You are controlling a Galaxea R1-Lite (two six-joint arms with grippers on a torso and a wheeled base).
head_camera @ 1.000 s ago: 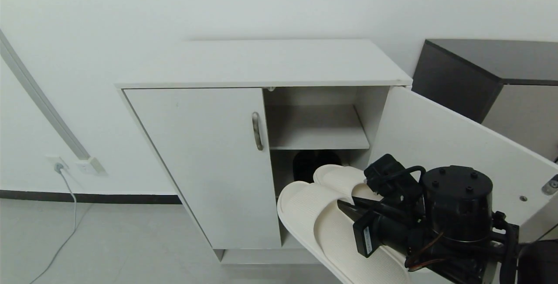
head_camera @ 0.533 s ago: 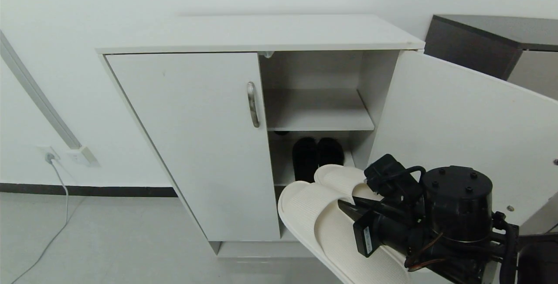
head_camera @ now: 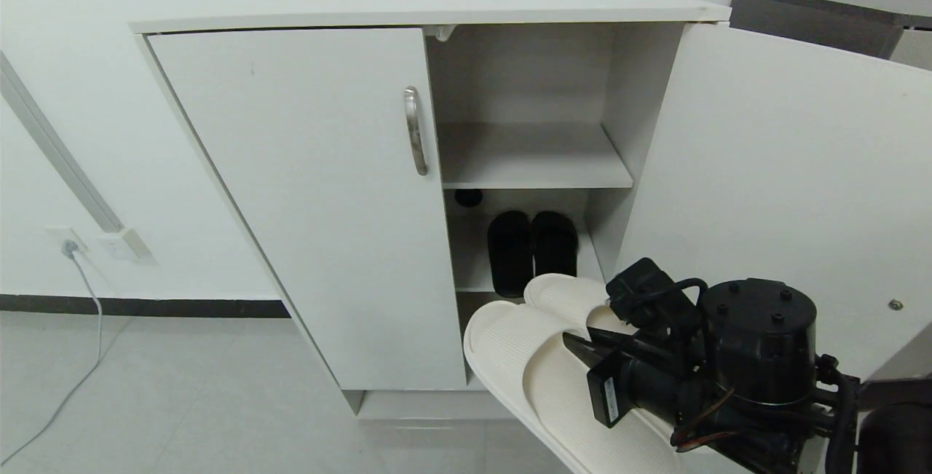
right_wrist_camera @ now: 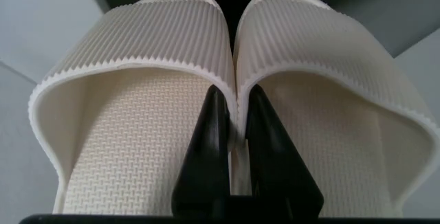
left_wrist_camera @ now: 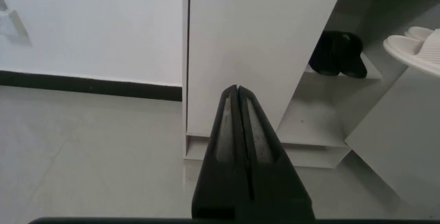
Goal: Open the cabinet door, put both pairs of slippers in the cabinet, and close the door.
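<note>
The right end effector [right_wrist_camera: 236,107] is set narrow. Its two black tapered fingers pinch the adjoining inner strap edges of the white slippers [head_camera: 524,357], one finger inside each slipper. The pair lies side by side and touching, with ribbed straps, a woven-pattern footbed and a thin raised rim. It hangs at 5 o'clock in the head view, in front of the cabinet opening, toes toward 11 o'clock.

The left end effector [left_wrist_camera: 237,97] has its flat dark fingers pressed together on nothing, above the pale floor [left_wrist_camera: 89,155].

At 12 o'clock from the white pair, matte black slippers [head_camera: 530,248] sit together on the lower board of the smooth white cabinet [head_camera: 437,4], under a plain shelf [head_camera: 531,161]. The open door [head_camera: 772,183] stands at 3 o'clock. The shut door [head_camera: 313,204], at 9 o'clock, carries a curved metal handle [head_camera: 414,130].
</note>
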